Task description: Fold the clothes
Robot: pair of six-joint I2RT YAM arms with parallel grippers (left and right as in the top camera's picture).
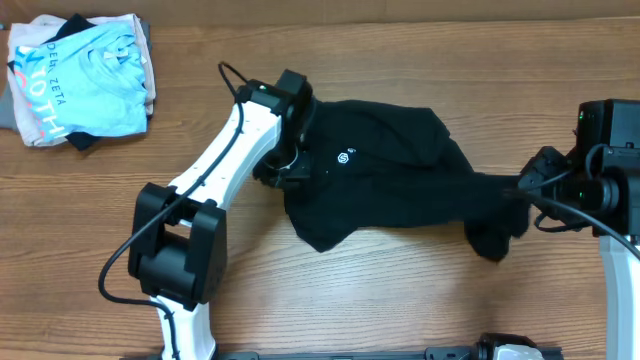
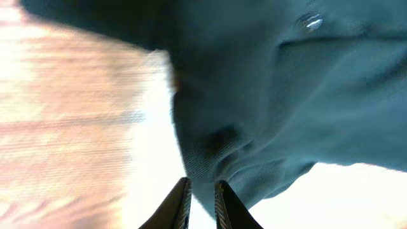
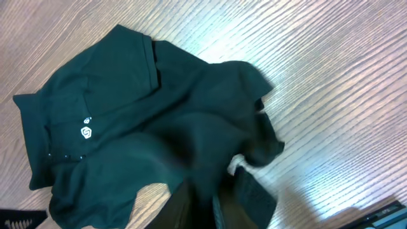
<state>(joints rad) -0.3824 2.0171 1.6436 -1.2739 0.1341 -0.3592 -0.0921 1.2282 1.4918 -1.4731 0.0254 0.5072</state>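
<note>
The black T-shirt (image 1: 390,185) lies crumpled in the middle of the wooden table, its small white logo (image 1: 346,158) facing up. My left gripper (image 1: 283,165) is at the shirt's left edge. In the left wrist view its fingers (image 2: 202,200) are nearly closed, with nothing pinched between them and the shirt lying below. My right gripper (image 1: 515,192) is at the shirt's right end, which is drawn out into a narrow bunch. In the right wrist view its fingers (image 3: 206,207) are closed on the shirt (image 3: 159,127), and the logo (image 3: 86,132) shows at left.
A stack of folded clothes with a light blue shirt with white lettering (image 1: 80,80) on top sits at the table's far left corner. The left arm's base (image 1: 178,250) stands at the front left. Bare wood (image 1: 400,300) lies in front of the shirt.
</note>
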